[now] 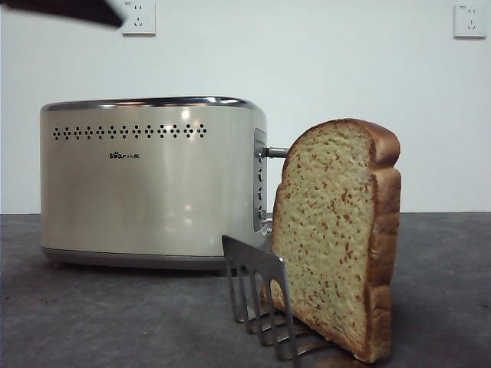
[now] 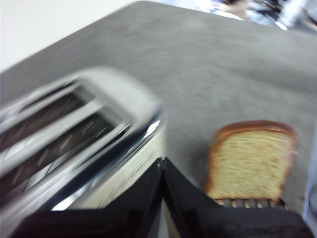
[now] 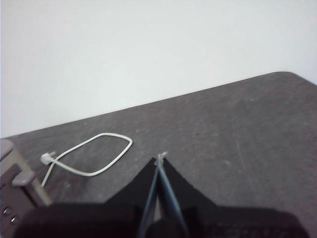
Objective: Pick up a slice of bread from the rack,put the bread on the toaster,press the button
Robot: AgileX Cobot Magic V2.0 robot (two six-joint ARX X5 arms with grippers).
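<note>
The slice of bread (image 1: 337, 238) stands upright in the steel rack (image 1: 257, 295), right of the toaster and in front of it. The cream toaster (image 1: 149, 180) has its silver lever button (image 1: 275, 152) sticking out of its grey end panel. My left gripper (image 2: 162, 162) is shut and empty, high above the toaster (image 2: 74, 134). Its blurred view shows both slots, with the bread (image 2: 252, 161) and rack (image 2: 247, 202) beyond. My right gripper (image 3: 161, 157) is shut and empty over bare table, beside the toaster's end (image 3: 12, 191) and button (image 3: 22, 178).
A black arm tip (image 1: 61, 9) shows at the top left corner of the front view. A white cable loop (image 3: 94, 153) lies on the grey table behind the toaster. Two wall sockets (image 1: 139, 17) sit on the white wall.
</note>
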